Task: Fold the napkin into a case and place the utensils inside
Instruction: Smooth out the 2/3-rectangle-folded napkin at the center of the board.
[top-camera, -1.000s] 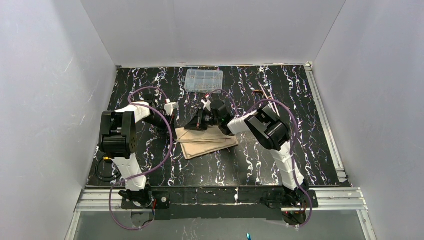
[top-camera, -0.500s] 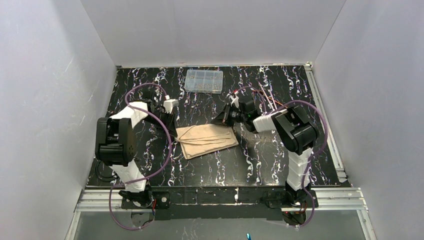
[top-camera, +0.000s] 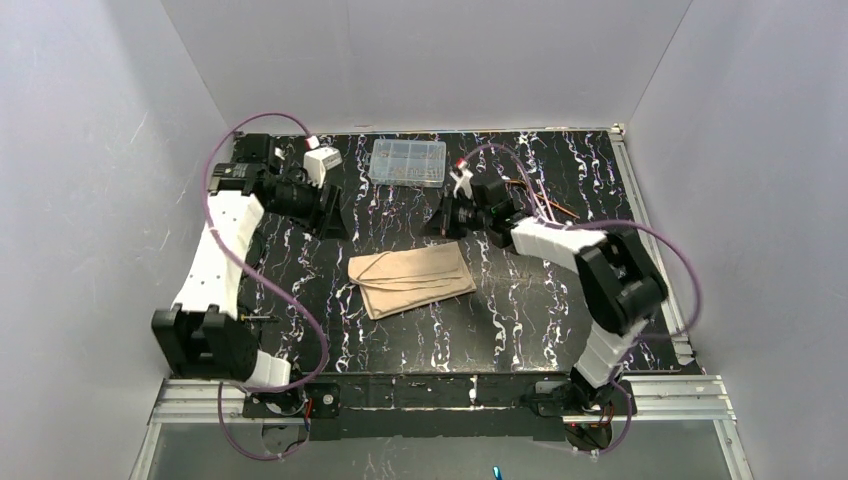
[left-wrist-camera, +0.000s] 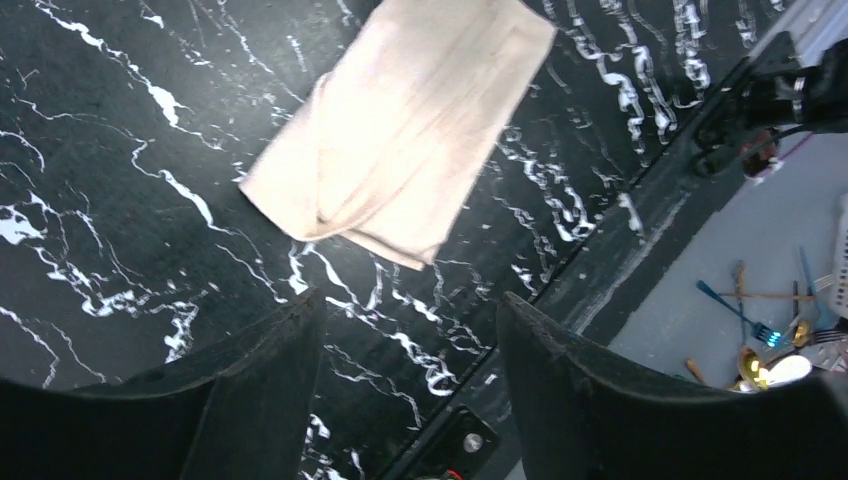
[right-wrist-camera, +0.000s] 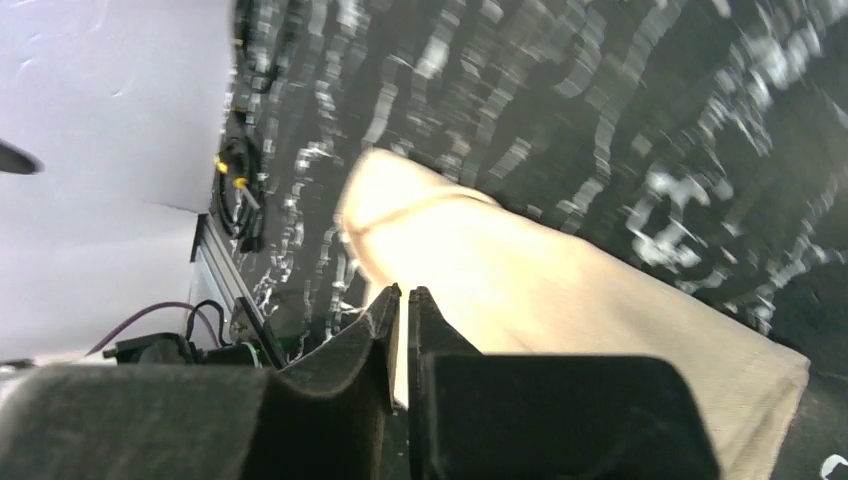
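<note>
Two grippers, both off the cloth. The napkin (top-camera: 410, 280) lies flat at mid-table, nearest the arm bases, folded into a narrow layered case with nothing inside. Its long axis runs left–right, the right end angled slightly away from the bases; the rounded fold end points left.

The left gripper (left-wrist-camera: 405, 300) hangs just beyond the napkin's left end, jaws wide, nothing between them. The right gripper (right-wrist-camera: 404, 292) hovers by the napkin's far edge, jaws pinched to a thin slit, gripping nothing.

Judgement: folding looks done; both hover clear so the case lies undisturbed for loading.

Further back, by the right arm, are thin copper streaks, probably the utensils (top-camera: 541, 204), too small to be sure. A clear box (top-camera: 408, 162) sits at the far edge.
</note>
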